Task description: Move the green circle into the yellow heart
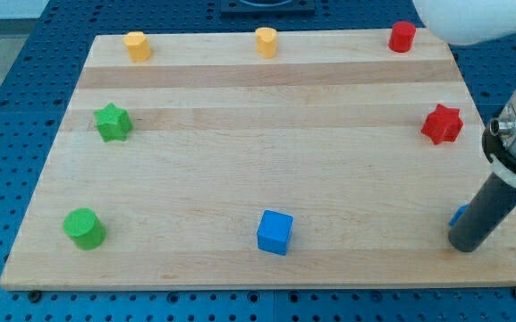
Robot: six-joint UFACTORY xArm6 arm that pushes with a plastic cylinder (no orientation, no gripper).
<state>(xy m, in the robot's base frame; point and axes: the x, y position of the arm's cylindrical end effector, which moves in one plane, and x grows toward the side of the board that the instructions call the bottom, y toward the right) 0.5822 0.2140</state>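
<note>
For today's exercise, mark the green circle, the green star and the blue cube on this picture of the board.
green circle point(84, 227), camera view, on its flat top face.
green star point(113, 122), camera view, at the middle of its top.
blue cube point(274, 232), camera view, on the front face just under its top edge.

My tip point(466, 243) rests low at the view's right edge, the dark rod rising from it and leaning toward the upper right into a wider grey collar, with a white rounded arm part above
</note>
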